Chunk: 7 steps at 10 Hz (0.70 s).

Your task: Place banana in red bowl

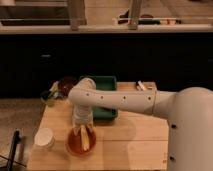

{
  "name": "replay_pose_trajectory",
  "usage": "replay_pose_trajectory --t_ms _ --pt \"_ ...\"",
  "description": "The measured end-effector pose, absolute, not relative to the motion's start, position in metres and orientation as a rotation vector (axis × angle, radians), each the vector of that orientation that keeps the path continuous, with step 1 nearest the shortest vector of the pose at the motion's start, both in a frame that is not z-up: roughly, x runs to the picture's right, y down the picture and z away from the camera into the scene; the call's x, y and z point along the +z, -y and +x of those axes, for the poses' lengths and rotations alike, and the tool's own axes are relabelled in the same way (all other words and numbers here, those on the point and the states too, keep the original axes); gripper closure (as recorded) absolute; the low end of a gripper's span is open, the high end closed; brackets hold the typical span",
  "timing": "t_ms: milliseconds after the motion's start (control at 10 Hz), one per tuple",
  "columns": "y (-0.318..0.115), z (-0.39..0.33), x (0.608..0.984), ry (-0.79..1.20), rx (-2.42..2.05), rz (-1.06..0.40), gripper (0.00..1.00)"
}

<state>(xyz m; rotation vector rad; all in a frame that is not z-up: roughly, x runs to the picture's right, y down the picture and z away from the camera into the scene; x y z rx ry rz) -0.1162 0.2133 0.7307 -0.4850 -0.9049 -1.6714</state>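
The red bowl sits on the wooden table near its front left. The yellow banana stands tilted inside the bowl, its lower end resting on the bowl's inside. My gripper hangs straight down over the bowl at the banana's upper part, with the white arm reaching in from the right. The wrist hides the back rim of the bowl.
A white cup stands just left of the bowl. A green tray lies behind the arm. A dark bowl and a small green item sit at the back left. A small object lies at the back right.
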Motion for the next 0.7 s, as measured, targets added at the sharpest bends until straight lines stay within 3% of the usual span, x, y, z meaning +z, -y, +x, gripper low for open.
replay_pose_trajectory --t_ms 700 --pt "-0.199 -0.117 0.735 0.890 -1.653 -0.457 0.20"
